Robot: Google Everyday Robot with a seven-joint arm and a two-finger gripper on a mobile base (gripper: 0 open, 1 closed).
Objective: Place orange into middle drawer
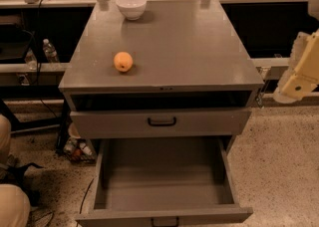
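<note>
Approach step: the middle drawer (164, 181) stands pulled out, my pincer (299, 74) hangs beyond the right edge of the tabletop (199, 47), apart or together I cannot tell, and the orange (123, 61) rests ungrasped front-left. Next, I judge, a leftward reach down onto it. Speckled floor (279, 161); white bowl (131, 6) at rear.

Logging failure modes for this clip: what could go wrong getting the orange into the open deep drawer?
The orange lies loose on the cabinet top; a nudge might roll it off. The gripper hangs at the right edge, so the reach is long. The middle drawer lies low, below the shallower drawer; a collision seems possible.
</note>
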